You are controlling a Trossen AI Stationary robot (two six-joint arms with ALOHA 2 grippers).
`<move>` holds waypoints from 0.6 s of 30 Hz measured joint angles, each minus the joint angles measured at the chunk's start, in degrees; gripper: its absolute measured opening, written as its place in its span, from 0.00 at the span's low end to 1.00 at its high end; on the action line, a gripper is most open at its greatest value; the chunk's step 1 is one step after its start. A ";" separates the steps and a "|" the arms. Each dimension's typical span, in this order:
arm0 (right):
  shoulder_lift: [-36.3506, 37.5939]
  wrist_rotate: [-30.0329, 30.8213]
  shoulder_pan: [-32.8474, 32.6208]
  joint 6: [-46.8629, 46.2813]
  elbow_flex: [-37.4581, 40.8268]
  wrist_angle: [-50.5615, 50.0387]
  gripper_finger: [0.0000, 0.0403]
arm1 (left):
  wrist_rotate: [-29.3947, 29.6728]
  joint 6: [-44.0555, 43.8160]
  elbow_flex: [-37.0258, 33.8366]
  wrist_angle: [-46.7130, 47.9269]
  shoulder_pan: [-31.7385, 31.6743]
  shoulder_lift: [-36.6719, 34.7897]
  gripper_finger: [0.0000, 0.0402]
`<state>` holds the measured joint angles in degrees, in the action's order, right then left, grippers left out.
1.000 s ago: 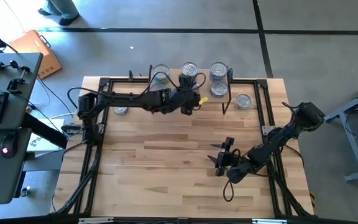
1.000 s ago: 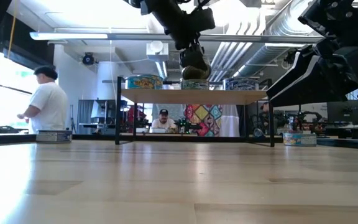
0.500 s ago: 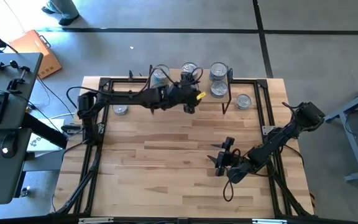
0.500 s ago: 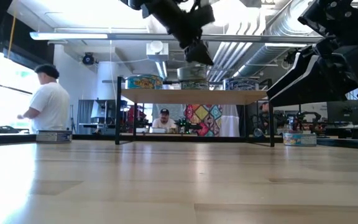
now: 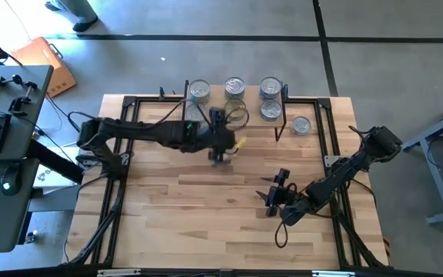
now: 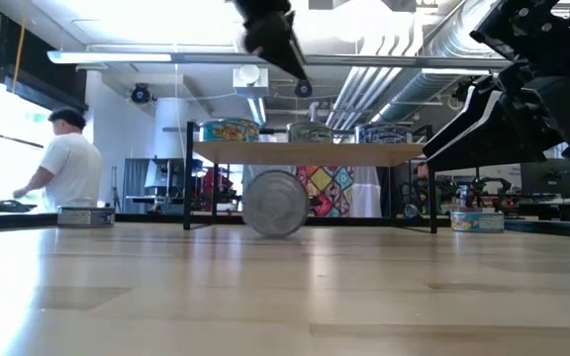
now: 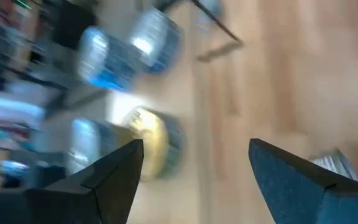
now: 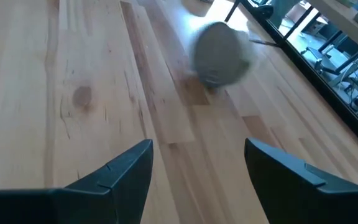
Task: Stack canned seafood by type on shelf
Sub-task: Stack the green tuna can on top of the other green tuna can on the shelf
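Silver-lidded tins (image 5: 234, 87), blue labels; light wood shelf (image 6: 310, 153), black legs.

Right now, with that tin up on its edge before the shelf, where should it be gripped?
Pinch the tin across its two flat faces, coming down from above. It stands on its round rim, one face toward the table's front, so the curved side would likely roll from the fingers. The open left gripper, above it, seems nearest.
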<state>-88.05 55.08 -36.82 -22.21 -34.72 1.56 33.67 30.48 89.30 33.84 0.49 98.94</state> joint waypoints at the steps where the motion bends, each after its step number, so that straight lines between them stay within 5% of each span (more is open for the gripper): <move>1: -0.02 -0.21 0.00 0.02 0.00 -0.02 0.61 | -0.69 -2.93 0.00 2.80 0.96 -0.11 0.70; 11: -0.02 -12.92 2.05 6.15 0.01 4.12 0.60 | -3.44 -29.77 -8.76 11.79 14.17 0.52 0.60; 18: -0.02 -13.57 4.13 8.11 0.02 6.60 0.60 | 6.98 -61.30 -11.61 23.31 26.24 0.47 0.57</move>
<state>-88.07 41.51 -32.69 -14.11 -34.70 8.16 40.65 -30.82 77.69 57.16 26.73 99.41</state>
